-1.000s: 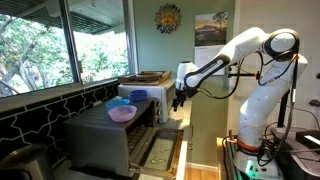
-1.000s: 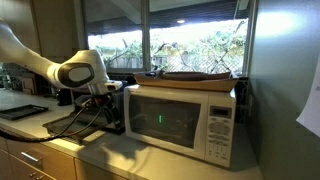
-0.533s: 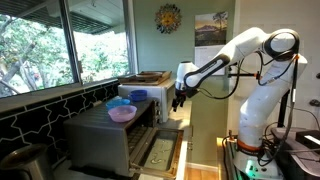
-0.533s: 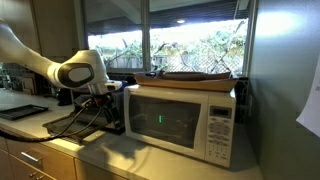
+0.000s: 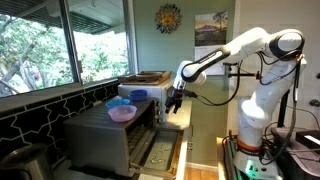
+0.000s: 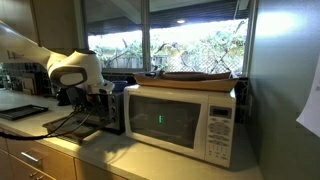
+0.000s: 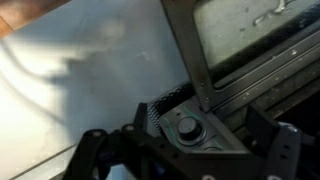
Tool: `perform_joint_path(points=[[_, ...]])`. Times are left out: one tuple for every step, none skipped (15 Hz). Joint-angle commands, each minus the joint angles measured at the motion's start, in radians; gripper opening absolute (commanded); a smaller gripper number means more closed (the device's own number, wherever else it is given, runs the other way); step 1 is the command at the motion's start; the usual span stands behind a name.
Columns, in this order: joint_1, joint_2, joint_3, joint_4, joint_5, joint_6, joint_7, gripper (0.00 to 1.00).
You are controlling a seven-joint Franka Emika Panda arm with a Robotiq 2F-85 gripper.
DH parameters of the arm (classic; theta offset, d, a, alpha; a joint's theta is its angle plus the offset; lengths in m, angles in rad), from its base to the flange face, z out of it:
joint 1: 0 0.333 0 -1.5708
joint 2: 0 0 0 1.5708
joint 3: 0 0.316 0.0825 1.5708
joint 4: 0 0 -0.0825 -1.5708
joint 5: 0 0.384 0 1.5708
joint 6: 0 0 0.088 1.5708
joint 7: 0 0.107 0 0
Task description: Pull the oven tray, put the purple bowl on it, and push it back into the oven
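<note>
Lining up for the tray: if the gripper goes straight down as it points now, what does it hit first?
Probably the open door of the oven, near its frame beside the glass pane; the open gripper hangs above it. How far above is unclear.

Arm (image 5: 250, 45): glossy white shell built of rounded tubular links with bulbous joint housings. Both exterior views show thin dark seams where the links meet. The housing near the wrist carries a dark oval cap (image 6: 70, 76). A thin black cable (image 5: 232, 88) runs loose alongside the forearm. Gripper (image 5: 177, 100): black and blocky. In the wrist view its body is matt black, with two thick black fingers (image 7: 88, 150) and several small bolt heads.
</note>
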Motion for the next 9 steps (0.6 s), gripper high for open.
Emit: perform_joint_path(points=[[0.097, -0.039, -0.063, -0.048, 0.221, 0.001, -0.085, 1.0], [0.119, -0.038, -0.075, -0.055, 0.287, 0.004, -0.112, 1.0], [0.141, -0.036, -0.085, -0.059, 0.359, 0.01, -0.142, 1.0], [0.148, -0.033, -0.086, -0.061, 0.421, 0.004, -0.175, 1.0], [0.158, -0.03, -0.084, -0.062, 0.491, 0.01, -0.212, 1.0], [0.158, -0.027, -0.078, -0.065, 0.545, 0.017, -0.256, 1.0], [0.147, -0.016, -0.061, -0.063, 0.574, 0.019, -0.285, 1.0], [0.134, -0.007, -0.044, -0.061, 0.591, 0.022, -0.308, 1.0], [0.098, -0.005, -0.021, -0.039, 0.549, -0.016, -0.262, 1.0]])
